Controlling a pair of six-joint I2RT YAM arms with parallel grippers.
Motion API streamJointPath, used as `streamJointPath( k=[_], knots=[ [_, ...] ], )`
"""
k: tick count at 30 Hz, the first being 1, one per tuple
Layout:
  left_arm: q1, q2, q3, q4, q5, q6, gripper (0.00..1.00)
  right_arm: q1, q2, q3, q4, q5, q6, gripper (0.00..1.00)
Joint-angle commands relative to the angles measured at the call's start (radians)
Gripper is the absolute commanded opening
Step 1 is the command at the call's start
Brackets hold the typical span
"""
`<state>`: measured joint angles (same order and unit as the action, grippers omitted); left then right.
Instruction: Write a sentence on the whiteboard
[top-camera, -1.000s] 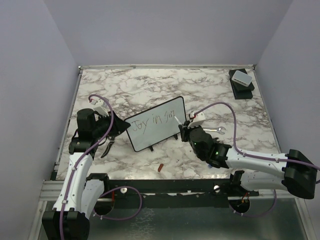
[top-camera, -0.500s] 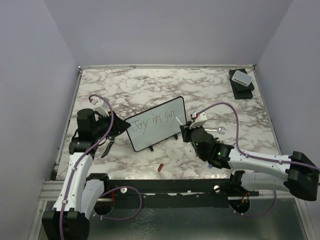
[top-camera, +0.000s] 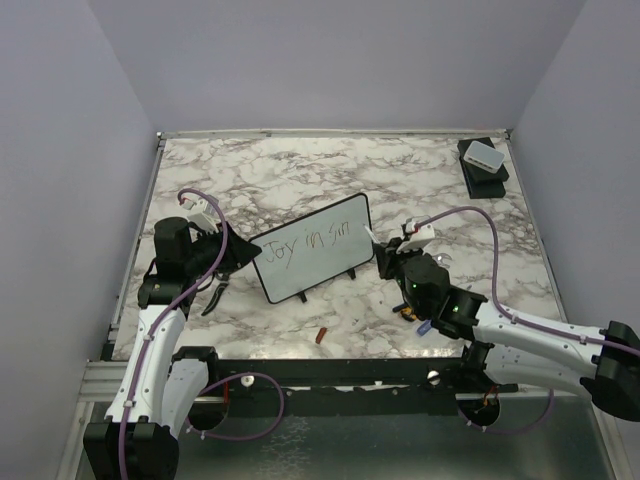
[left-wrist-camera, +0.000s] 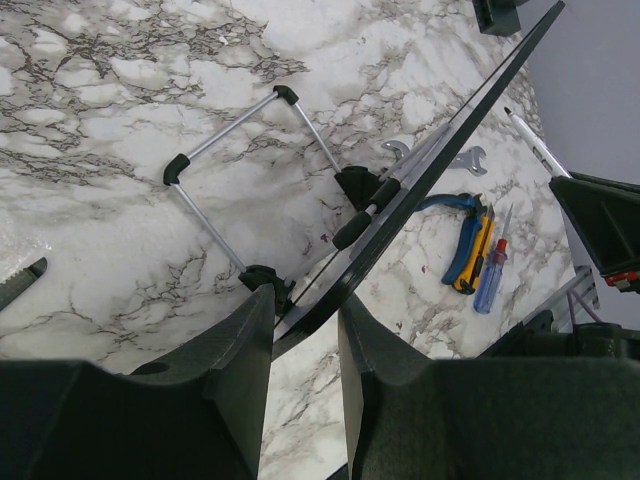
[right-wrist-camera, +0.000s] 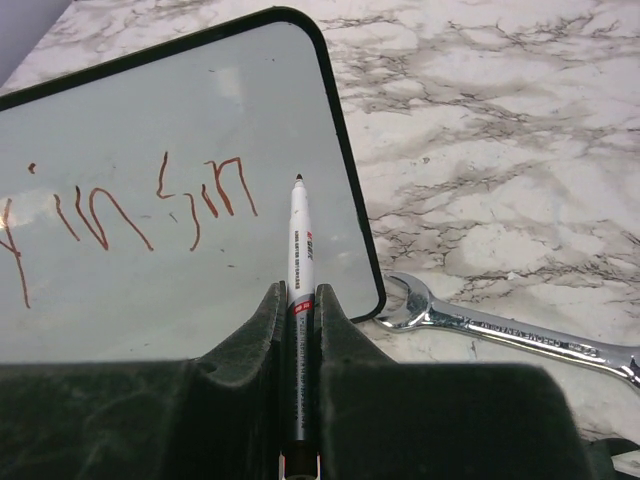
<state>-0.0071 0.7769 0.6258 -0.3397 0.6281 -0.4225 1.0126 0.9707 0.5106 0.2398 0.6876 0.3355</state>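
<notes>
The whiteboard (top-camera: 312, 265) stands tilted on its feet at mid-table. The sentence (top-camera: 316, 240) reads "Joy in sm" in one line; in the right wrist view the whiteboard (right-wrist-camera: 120, 290) shows "in sm" (right-wrist-camera: 190, 200) in reddish strokes. My left gripper (top-camera: 238, 258) is part open around the board's left edge; the left wrist view shows the board's black edge (left-wrist-camera: 440, 165) running between my fingers (left-wrist-camera: 305, 312). My right gripper (top-camera: 387, 256) is shut on a white marker (right-wrist-camera: 301, 245), its tip held just off the board near the right edge.
A silver wrench (right-wrist-camera: 500, 325) lies right of the board (top-camera: 441, 260). A blue-yellow utility knife (left-wrist-camera: 468, 245) and a small screwdriver (left-wrist-camera: 490, 280) lie near my right arm. A red cap (top-camera: 321, 335) is near the front edge, black pliers (top-camera: 213, 296) at left, stacked boxes (top-camera: 483, 165) back right.
My right gripper has drawn back to the right and away from the board with the marker, lifting the tip off the surface. The left arm and the board have not moved.
</notes>
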Motion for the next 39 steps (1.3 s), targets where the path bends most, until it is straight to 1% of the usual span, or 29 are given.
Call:
streamJointPath(
  k=[1, 13, 25, 39],
  knots=[
    [-0.002, -0.011, -0.009, -0.005, -0.001, 0.001, 0.33, -0.034, -0.003, -0.017, 0.044, -0.059, -0.025, 0.01],
    [-0.002, -0.008, -0.009, -0.005, -0.001, 0.001, 0.33, -0.067, 0.060, 0.006, 0.118, -0.134, -0.064, 0.01],
    [-0.002, -0.008, -0.009, -0.005, 0.001, 0.002, 0.33, -0.080, 0.120, 0.027, 0.155, -0.142, -0.082, 0.01],
    [-0.002, -0.008, -0.009, -0.005, 0.001, 0.004, 0.33, -0.080, 0.138, 0.040, 0.148, -0.189, -0.099, 0.01]
  ],
)
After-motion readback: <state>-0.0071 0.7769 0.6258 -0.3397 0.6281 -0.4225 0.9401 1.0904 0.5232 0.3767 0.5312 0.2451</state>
